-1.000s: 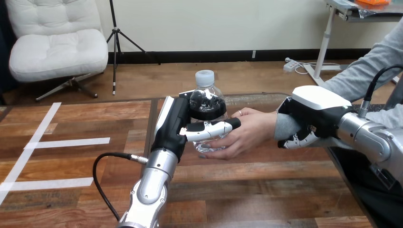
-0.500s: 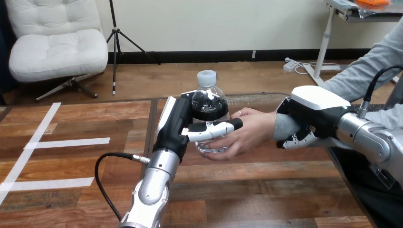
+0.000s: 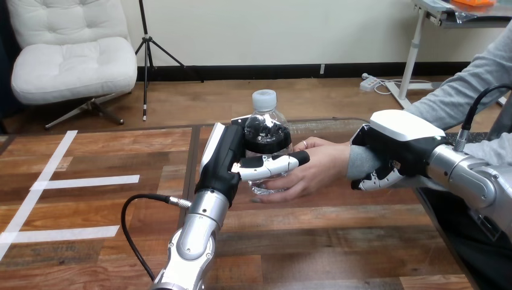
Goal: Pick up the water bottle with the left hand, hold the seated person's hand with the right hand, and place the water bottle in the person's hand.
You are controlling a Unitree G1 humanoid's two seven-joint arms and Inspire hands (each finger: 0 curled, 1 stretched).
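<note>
Left hand [image 3: 232,164] is clamped on the water bottle [image 3: 266,128], thumb across the front, fingers wrapped behind, bottle upright. Just below that thumb the base of the bottle sits in the person's hand [image 3: 317,168], whose fingers wrap round it across the front. Both hands are on it at once.

Off to the right, the right hand [image 3: 395,148] sits over the person's wrist [image 3: 361,162], its fingers curled under it, so I read that as a hold.

The risk, as I judge it, is the release. If the left hand's fingers open before the person's fingers tighten round the bottle, a tall bottle held near its base could tip away from the thumb. A sideways pull while withdrawing could also drag it out of the palm.

For room, the table [image 3: 338,241] lies open on the near side of the left hand and out to its left. The far edge runs close behind the left hand's fingers — the tight side.
</note>
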